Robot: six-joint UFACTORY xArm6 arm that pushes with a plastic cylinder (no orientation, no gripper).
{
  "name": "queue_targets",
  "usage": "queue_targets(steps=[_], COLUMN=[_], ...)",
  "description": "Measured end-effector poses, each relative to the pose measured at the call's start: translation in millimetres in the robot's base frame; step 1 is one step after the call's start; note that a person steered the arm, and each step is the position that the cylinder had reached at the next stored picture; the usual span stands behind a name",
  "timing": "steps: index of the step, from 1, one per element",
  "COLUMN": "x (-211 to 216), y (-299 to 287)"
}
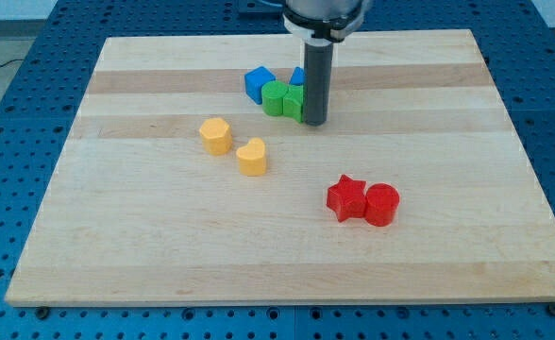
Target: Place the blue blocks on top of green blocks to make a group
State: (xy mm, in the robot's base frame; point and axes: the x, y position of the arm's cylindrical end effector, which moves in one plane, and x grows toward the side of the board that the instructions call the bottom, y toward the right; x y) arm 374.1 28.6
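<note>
A blue block (258,83) sits near the board's top centre, touching the upper left of a green block (275,97). A second green block (294,104) stands right of the first, touching it. A second blue block (298,76) peeks out behind the rod, above the green pair. My tip (315,123) rests on the board at the right side of the second green block, touching or almost touching it. The rod hides part of that green block and the second blue block.
Two yellow blocks, a hexagon-like one (215,135) and a heart-like one (252,156), lie left of centre. A red star (346,197) and a red cylinder (382,204) touch each other at the lower right. The wooden board (117,236) lies on a blue perforated table.
</note>
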Motion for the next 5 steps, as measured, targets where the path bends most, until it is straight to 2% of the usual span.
queue_targets(steps=[3, 4, 5], x=[7, -19, -44], y=[14, 50, 49])
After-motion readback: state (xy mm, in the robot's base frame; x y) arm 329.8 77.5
